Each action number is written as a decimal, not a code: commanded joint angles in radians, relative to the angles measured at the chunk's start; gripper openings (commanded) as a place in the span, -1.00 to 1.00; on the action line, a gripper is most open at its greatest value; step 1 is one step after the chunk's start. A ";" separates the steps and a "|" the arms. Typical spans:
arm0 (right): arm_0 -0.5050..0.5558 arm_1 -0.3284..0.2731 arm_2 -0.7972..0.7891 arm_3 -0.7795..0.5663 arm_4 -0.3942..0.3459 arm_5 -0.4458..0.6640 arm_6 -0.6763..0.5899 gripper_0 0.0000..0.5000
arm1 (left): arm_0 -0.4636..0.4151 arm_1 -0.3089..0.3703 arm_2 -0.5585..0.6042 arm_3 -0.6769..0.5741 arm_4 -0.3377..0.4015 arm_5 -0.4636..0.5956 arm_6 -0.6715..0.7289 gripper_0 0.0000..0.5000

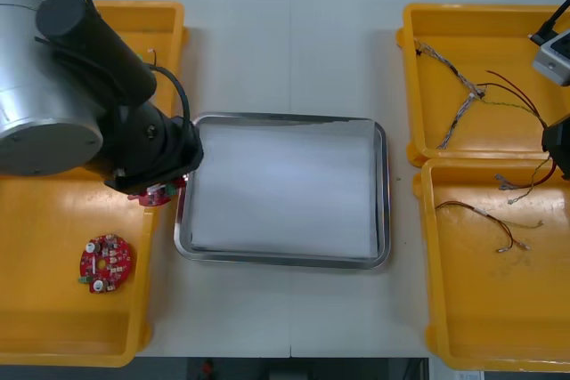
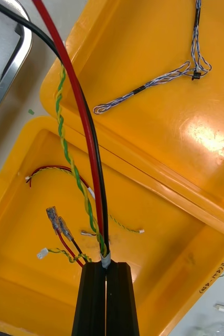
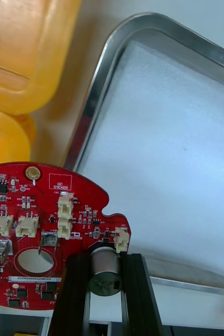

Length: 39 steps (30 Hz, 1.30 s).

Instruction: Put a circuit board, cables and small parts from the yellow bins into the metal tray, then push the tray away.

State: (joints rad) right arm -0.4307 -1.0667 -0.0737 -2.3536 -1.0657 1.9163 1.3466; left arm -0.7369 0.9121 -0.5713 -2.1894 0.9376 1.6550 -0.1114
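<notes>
Left end effector (image 3: 105, 281): pinching the held circuit board (image 3: 43, 210) by a cylindrical part on it, at the left rim of the metal tray (image 1: 381, 193).
Right end effector (image 2: 107, 294): pressed onto a cable bundle (image 2: 88, 157) of red, black and green-yellow strands, above the near right yellow bin (image 2: 169, 247).
Second circuit board (image 1: 107, 262): flat in the near left yellow bin (image 1: 53, 309).
Blue and white cable (image 2: 159, 81): in the far right yellow bin (image 1: 499, 15).

Tray (image 1: 285, 261): polished metal rim, mirror-bright; inside matt white. Bins (image 1: 499, 33): yellow plastic, smooth, glossy, with glare patches. Board (image 3: 83, 191): red lacquered laminate, semi-gloss; white plastic sockets, shiny metal can. Cables (image 2: 82, 126): smooth plastic sheaths, slight sheen. Bench (image 1: 294, 51): pale, matt, smooth. Left hand (image 3: 105, 262), right hand (image 2: 107, 265): black, matt, hard plastic look.
</notes>
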 commanded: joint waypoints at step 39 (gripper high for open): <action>-0.026 -0.039 0.008 -0.003 -0.005 0.004 0.020 -1.00 | -0.114 -0.364 -0.318 0.346 -0.293 -0.080 0.294 -0.31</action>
State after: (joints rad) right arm -0.4310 -1.0668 -0.0733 -2.3533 -1.0657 1.9163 1.3466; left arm -0.8088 0.5503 -0.8719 -1.8358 0.6351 1.5903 0.1992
